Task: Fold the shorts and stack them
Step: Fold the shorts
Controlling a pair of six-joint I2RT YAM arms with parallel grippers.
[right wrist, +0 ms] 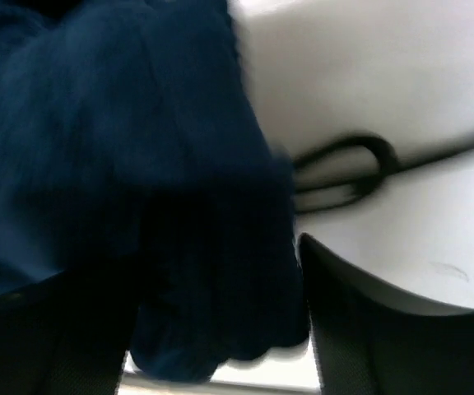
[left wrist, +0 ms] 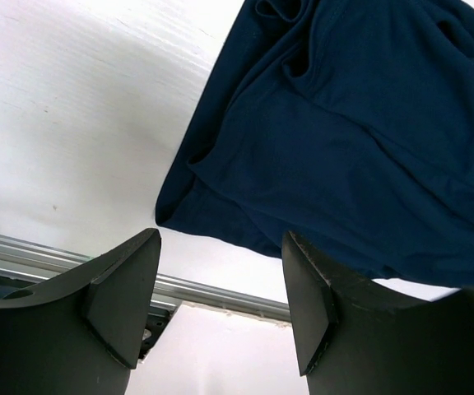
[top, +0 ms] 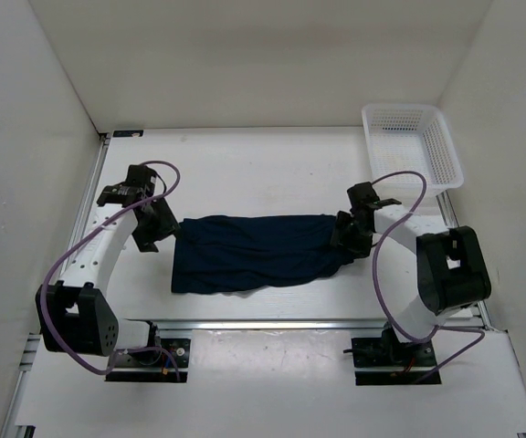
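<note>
**On the table, shorts lie between both arms**

Across the middle of the table (top: 245, 173) I see the shorts (top: 254, 251) lying as one dark navy, rumpled band, their long side running left to right. They sit nearer the front rail (top: 272, 324) than the back wall, and their near edge is uneven, dipping lowest at the left corner.

At the left end, the left gripper (left wrist: 220, 247) hangs just beside the shorts. From its wrist camera I see both fingers (left wrist: 122, 288) standing apart with nothing between them. The near left corner of the cloth lies past the fingertips on bare white table, so this gripper is open and holds nothing.

At the right end, the right gripper (top: 347, 235) is down on the edge of the shorts. Its wrist view is blurred. I can make out one finger (right wrist: 385, 346) on the right and a bunched lump of navy cloth filling the space beside it. The other finger is lost in the dark at the lower left. The jaws look spread, but I cannot tell whether they press on the cloth or merely straddle it.

A dark cable (right wrist: 360, 160) loops over the white surface beyond that finger.

The white mesh basket (top: 412, 141) stands in the far right corner, apart from the shorts.
</note>
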